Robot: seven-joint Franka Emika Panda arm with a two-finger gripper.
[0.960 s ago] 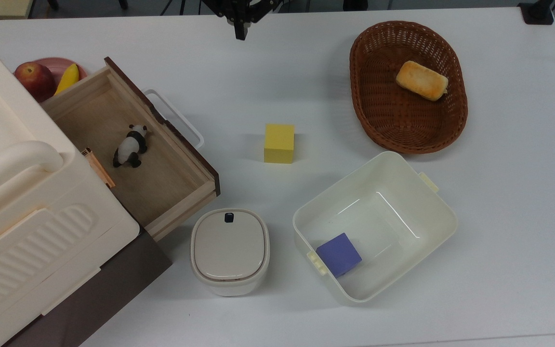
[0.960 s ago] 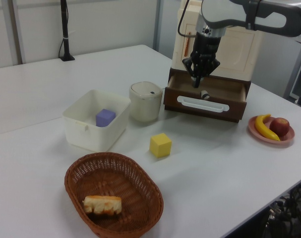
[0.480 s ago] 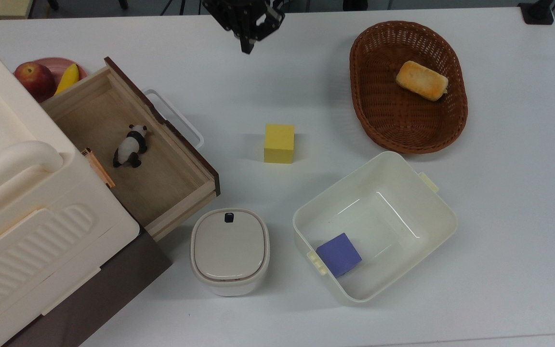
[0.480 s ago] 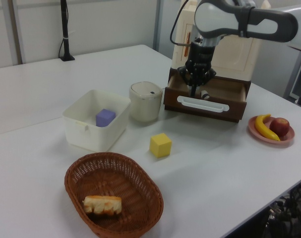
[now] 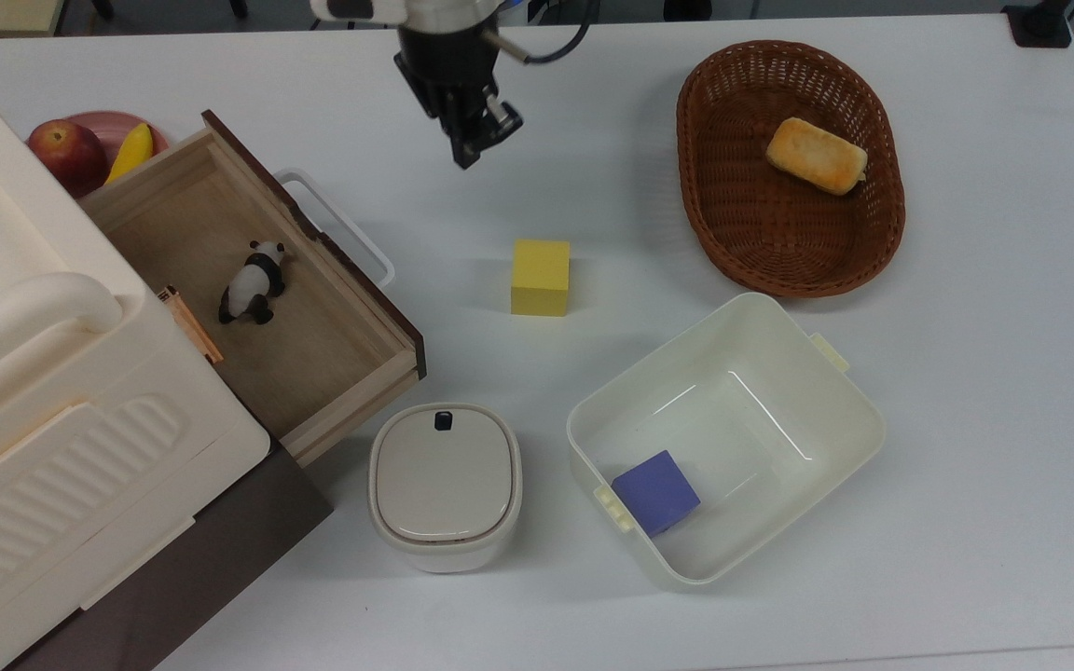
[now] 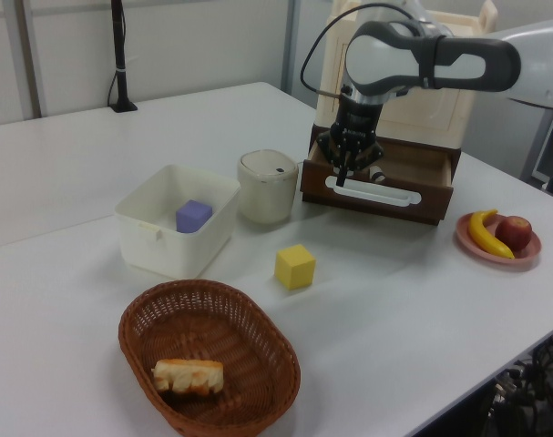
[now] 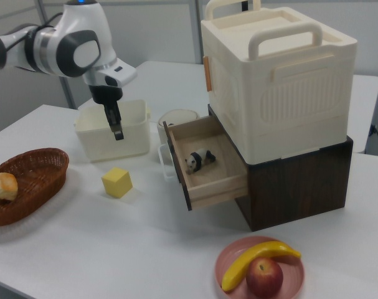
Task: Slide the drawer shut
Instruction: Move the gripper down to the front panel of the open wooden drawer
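The drawer [image 5: 313, 345] stands pulled out of the dark cabinet base, a shallow light-wood box with a dark brown front panel [image 6: 376, 202]. Its white loop handle [image 5: 348, 224] faces the table's middle. A small panda figure [image 5: 253, 280] lies inside. My gripper [image 5: 467, 154] hangs shut and empty above the table, off the handle's far end toward the top view's upper right, not touching it. In the left view my gripper [image 6: 340, 177] overlaps the handle's left end [image 6: 335, 185]. In the right view my gripper [image 7: 117, 132] hangs left of the drawer [image 7: 210, 174].
A lidded pot [image 5: 444, 485] stands close to the drawer's near corner. A yellow cube [image 5: 540, 277] sits mid-table. The cream bin [image 5: 672, 373] holds a purple cube [image 5: 655, 491]. A wicker basket [image 5: 700, 186] holds bread [image 5: 815, 156]. A plate with an apple [image 5: 66, 149] and a banana lies beside the drawer.
My gripper has come down from the table's far edge toward the drawer's handle, lower and closer to it. The drawer and everything else have stayed put.
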